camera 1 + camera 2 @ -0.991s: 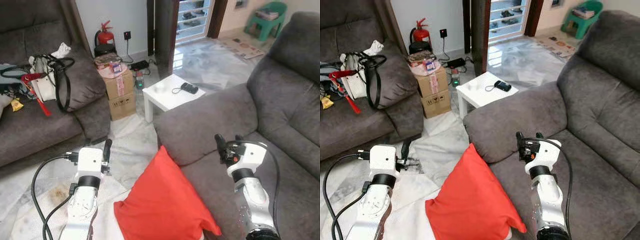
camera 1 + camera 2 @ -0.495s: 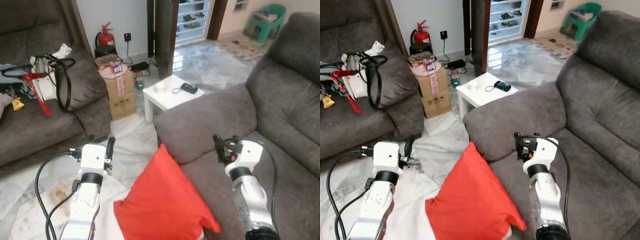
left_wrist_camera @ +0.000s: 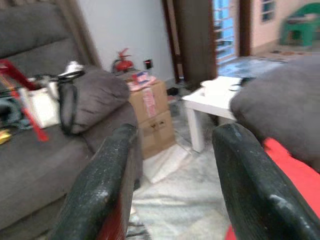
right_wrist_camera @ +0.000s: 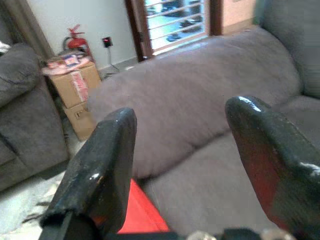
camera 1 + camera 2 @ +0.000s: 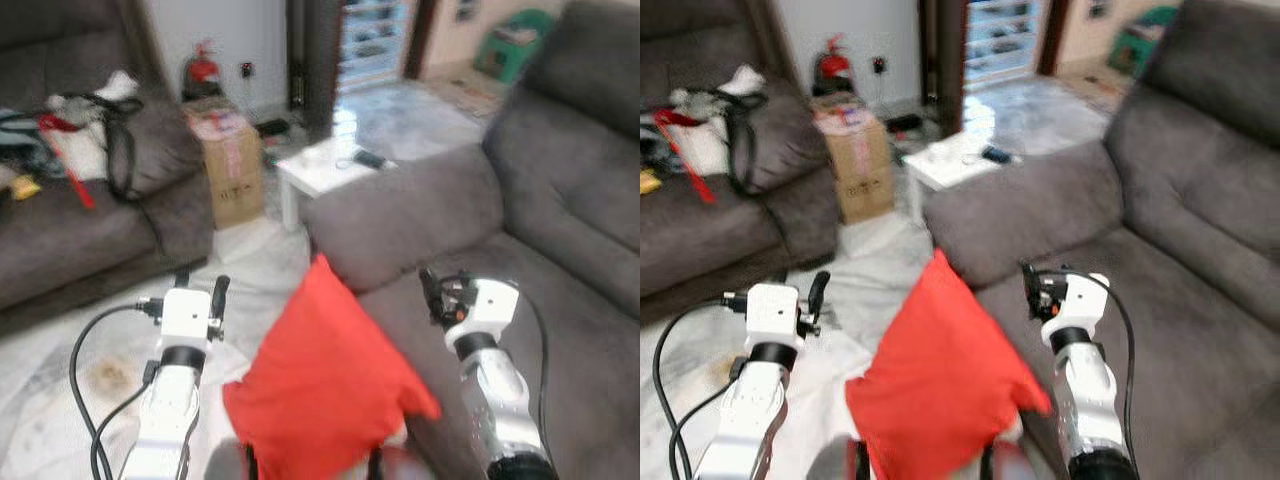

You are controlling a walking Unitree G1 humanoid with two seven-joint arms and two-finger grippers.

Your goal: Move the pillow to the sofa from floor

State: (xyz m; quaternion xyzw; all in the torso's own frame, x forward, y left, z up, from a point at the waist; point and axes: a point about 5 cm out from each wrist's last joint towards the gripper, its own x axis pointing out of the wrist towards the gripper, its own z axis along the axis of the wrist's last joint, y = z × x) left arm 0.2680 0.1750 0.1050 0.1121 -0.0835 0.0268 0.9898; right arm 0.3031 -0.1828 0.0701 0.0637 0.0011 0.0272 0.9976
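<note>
Bright red square fabric pillow (image 5: 325, 385) propped on one corner, near and central, leaning against the front edge of the big grey plush sofa (image 5: 560, 230) on the right; lower part over the pale marble floor (image 5: 255, 265), upper corner beside the sofa's armrest. Not yet up on the seat.

Left gripper (image 5: 198, 291) raised over the floor, just left of the pillow and apart from it; fingers spread wide, nothing between them, as seen along the black fingers (image 3: 107, 185) in the left wrist view. Right gripper (image 5: 432, 290) held above the sofa seat, just right of the pillow's upper edge; fingers (image 4: 100, 170) likewise wide apart and empty, with a sliver of red below them.

Further off: brown cardboard box (image 5: 228, 165) against the second grey sofa (image 5: 70, 230) on the left, small white side table (image 5: 325, 170) beyond the armrest, red fire extinguisher (image 5: 203, 68) by the far wall. White handbag with black straps (image 5: 95, 140) on the left sofa. Head views blurred.
</note>
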